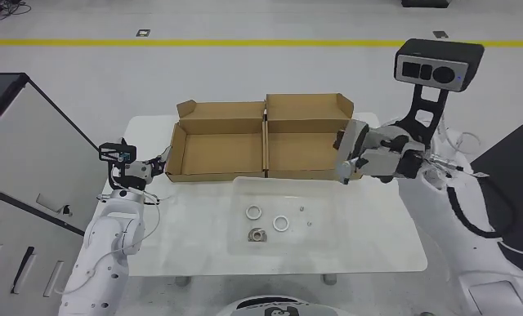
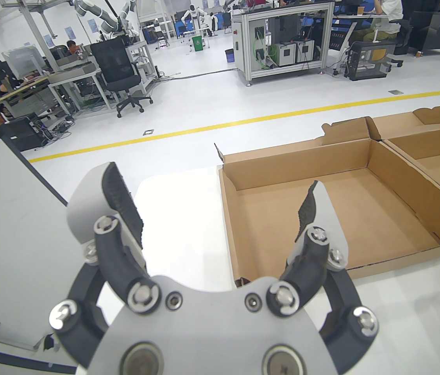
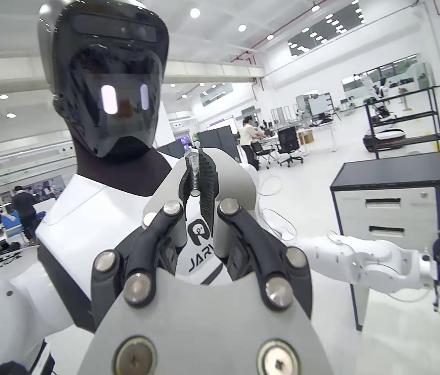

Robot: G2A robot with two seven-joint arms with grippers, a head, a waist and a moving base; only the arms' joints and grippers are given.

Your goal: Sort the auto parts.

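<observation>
Two open brown cardboard boxes stand side by side at the far part of the white bench (image 1: 359,234). The left brown cardboard box (image 1: 219,153) serves here as the marker. The right brown cardboard box (image 1: 302,151) stands touching its right wall, and both have their flaps up at the far side. No parts can be seen on the bare floors of the boxes.

The left gripper (image 1: 159,166) hangs just beside the outer left wall of the left box, at its near corner. In its wrist view the left gripper (image 2: 214,193) has its two ribbed black pads spread wide apart with nothing between them. Beyond them lie the bench (image 2: 183,220) and the left box (image 2: 341,204), with the right box (image 2: 439,158) behind it.

The right gripper (image 1: 341,157) is well apart from the left box, raised high above the outer right end of the right box, clearly not touching it. In its wrist view the right gripper (image 3: 198,165) is clamped on a short threaded grey metal bolt (image 3: 193,177), held lengthwise between the ribbed pads.

On the bench nearer the robot than the left box, off its near right corner, lie the loose parts. One small white ring (image 1: 255,211) is closest to the box, and a second white ring (image 1: 280,223) lies near it, farther to the right. A grey metal part with a round hole (image 1: 258,234) lies just beyond the first ring, farther from the box. Two tiny pieces (image 1: 302,207) are too small to identify.
</observation>
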